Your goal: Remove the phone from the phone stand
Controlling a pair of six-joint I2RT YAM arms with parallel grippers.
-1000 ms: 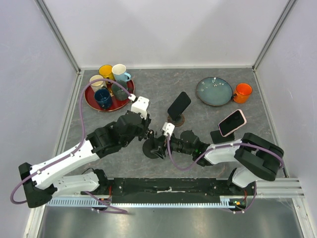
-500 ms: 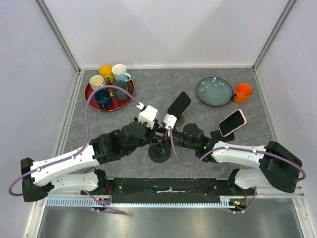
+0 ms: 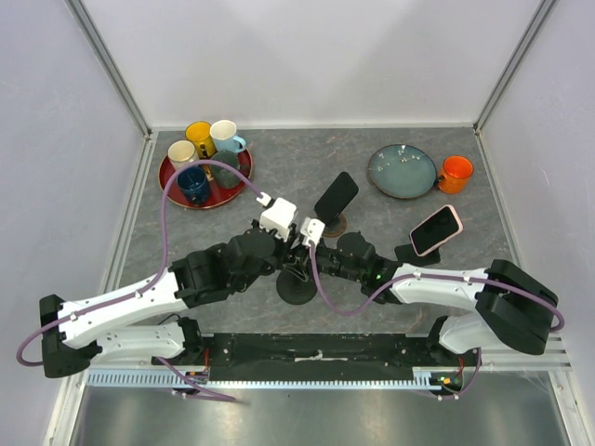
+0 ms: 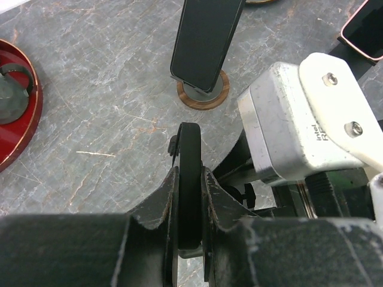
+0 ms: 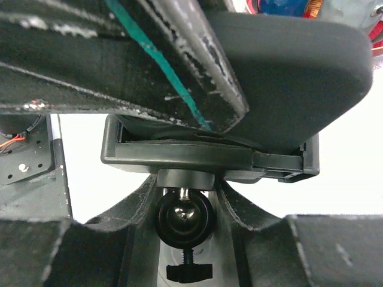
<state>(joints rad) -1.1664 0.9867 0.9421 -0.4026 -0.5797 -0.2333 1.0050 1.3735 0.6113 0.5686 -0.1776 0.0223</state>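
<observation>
- Left jaws: narrow and clamped on the broad faces of the phone (image 4: 190, 149), which stands edge-on between them. This hold is judged to be for drawing the phone straight out.
- The phone sits in the cradle (image 5: 179, 156) of the phone stand (image 3: 297, 290), directly above the right jaws, so it is not yet removed.
- Right jaws: narrowed to either side of the stand's ball joint (image 5: 184, 218) and appearing to touch the collar beneath the cradle. This is judged to be a grip that holds the stand up in the air.
- Beyond the left jaws, a second black phone (image 4: 206, 39) leans on a wood-ringed stand (image 4: 203, 95), clear of both arms.
- Risk: the stand may move with the phone if the grip slips.
</observation>
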